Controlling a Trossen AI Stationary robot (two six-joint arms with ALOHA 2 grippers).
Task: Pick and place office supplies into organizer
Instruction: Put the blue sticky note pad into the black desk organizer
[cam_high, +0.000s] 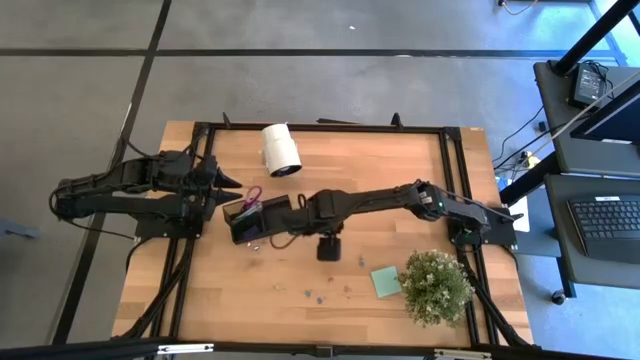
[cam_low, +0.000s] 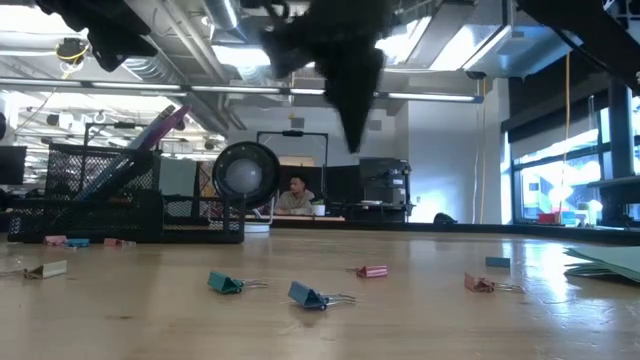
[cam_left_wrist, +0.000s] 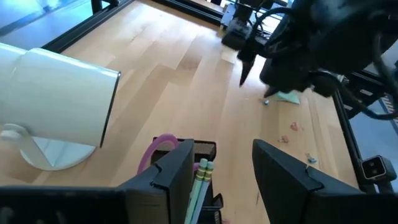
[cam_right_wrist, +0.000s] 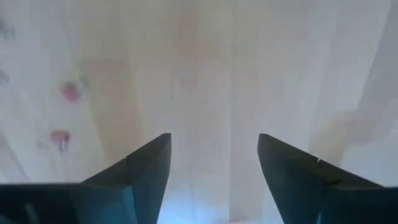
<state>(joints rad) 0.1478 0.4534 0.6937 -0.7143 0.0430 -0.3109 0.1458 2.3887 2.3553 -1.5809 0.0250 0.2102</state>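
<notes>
The black organizer (cam_high: 243, 222) stands left of the table's middle. Purple-handled scissors (cam_high: 254, 194) and pale green pencils (cam_left_wrist: 202, 177) stick up out of it. Small clips (cam_low: 310, 296) lie scattered on the wood nearer the front edge. A light green sticky-note pad (cam_high: 385, 281) lies flat at the front right. My right gripper (cam_right_wrist: 214, 138) hangs open, pointing down, well above bare wood just right of the organizer (cam_low: 100, 195), with two pink clips (cam_right_wrist: 69, 92) off to one side. My left gripper (cam_left_wrist: 221, 149) waits open by the table's left edge, aimed over the organizer.
A white cylinder lamp stands at the far middle. A bushy potted plant (cam_high: 435, 287) stands at the front right beside the pad. The black frame rails (cam_high: 190, 250) run along the table's sides. A person sits in the room beyond.
</notes>
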